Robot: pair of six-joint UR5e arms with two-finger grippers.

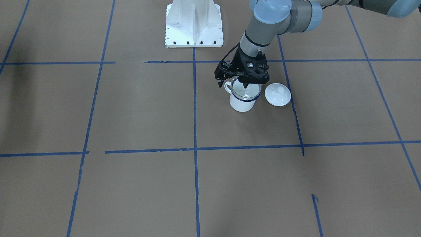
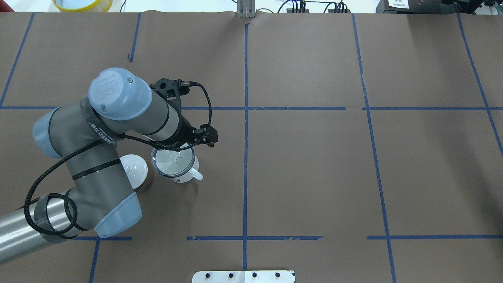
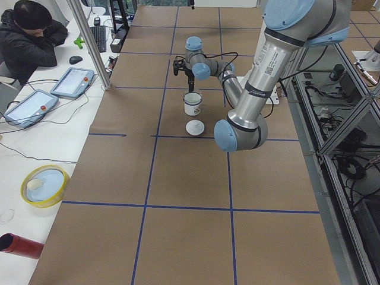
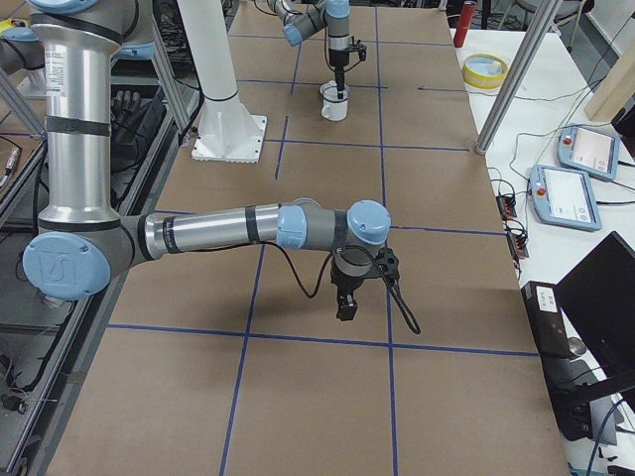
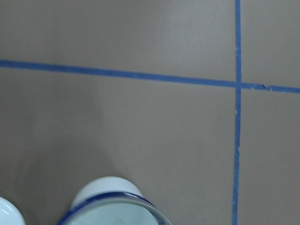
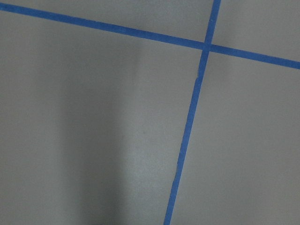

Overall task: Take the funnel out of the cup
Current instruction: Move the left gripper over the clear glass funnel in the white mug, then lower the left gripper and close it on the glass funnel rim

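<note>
The white enamel cup [image 1: 242, 103] with a dark blue rim stands upright on the brown table, its handle toward my right. The clear funnel [image 1: 247, 91] sits in its mouth, cone up. My left gripper [image 1: 244, 82] hangs straight down over the cup's robot-side rim, just above the funnel; its fingers are open. The left wrist view shows the cup's far rim [image 5: 108, 187] and the edge of the white lid at the bottom edge. My right gripper [image 4: 347, 307] hovers over bare table far away; I cannot tell its state.
A round white knobbed lid [image 1: 278, 94] lies flat on the table right beside the cup, under my left forearm in the overhead view [image 2: 135, 171]. The white robot base plate [image 1: 194, 23] is behind the cup. Blue tape lines cross the table.
</note>
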